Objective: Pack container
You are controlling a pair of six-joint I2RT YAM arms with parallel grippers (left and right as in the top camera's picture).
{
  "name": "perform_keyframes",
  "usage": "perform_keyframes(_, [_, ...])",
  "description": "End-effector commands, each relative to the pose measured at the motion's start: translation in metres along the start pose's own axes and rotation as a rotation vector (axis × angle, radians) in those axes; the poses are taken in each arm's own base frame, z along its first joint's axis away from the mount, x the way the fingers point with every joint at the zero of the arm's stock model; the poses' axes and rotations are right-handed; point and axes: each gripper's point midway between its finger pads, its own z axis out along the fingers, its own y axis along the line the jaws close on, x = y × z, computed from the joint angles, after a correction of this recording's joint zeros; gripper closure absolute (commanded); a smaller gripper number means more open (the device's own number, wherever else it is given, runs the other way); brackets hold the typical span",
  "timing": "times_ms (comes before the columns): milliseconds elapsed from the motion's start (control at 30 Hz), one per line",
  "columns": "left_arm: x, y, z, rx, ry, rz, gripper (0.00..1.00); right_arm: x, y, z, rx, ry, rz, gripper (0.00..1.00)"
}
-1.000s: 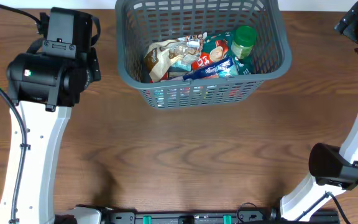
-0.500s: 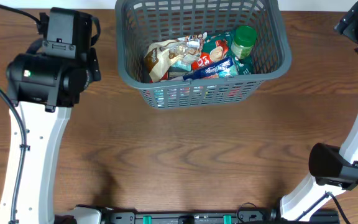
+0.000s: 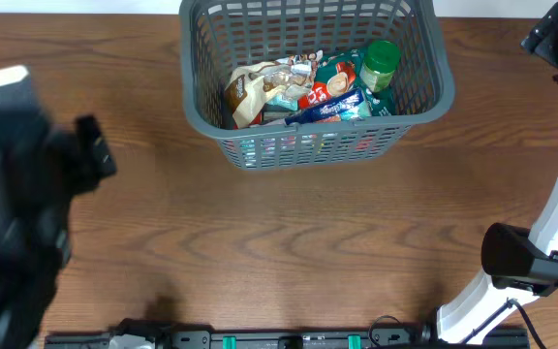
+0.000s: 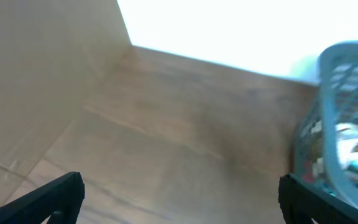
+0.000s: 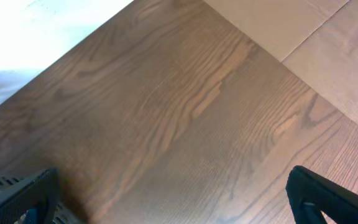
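The container (image 3: 318, 129), a dark grey slotted basket, stands at the table's far middle. Inside lie a tan and white packet (image 3: 258, 89), a teal and red packet (image 3: 332, 85) and a green-lidded jar (image 3: 382, 60). My left arm (image 3: 17, 204) looms large and blurred at the left edge, well left of the basket. In the left wrist view the left gripper (image 4: 182, 190) is open over bare wood, with the container (image 4: 353, 50) at the right edge. The right gripper (image 5: 173, 183) is open too, over bare table, nothing between its fingers.
The right arm (image 3: 555, 39) reaches up along the table's right side, its base (image 3: 516, 257) at the near right. A pale wall and the table's far edge (image 4: 185, 56) show in the left wrist view. Brown wood (image 3: 298, 233) spreads in front of the basket.
My left arm has swung from beside the basket's left side toward the near left, now close to the camera and blurred. The right arm and the basket's contents have not moved.
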Motion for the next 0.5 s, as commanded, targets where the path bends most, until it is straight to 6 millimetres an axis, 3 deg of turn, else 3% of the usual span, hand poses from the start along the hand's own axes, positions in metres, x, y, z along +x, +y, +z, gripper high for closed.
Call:
perform_keyframes(0, [0.000,0.010,-0.025,0.044,-0.058,-0.055,0.01,-0.003,-0.004,-0.004,0.004,-0.012,0.026,0.01])
perform_keyframes(233, [0.007,0.024,-0.068,0.140,-0.151,-0.115,0.01,-0.003,-0.004,-0.004,0.004,-0.012,0.026,0.01])
perform_keyframes(467, [0.032,0.031,-0.064,0.134,-0.157,-0.259,0.01,-0.003,-0.004,-0.004,0.003,-0.012,0.026,0.01])
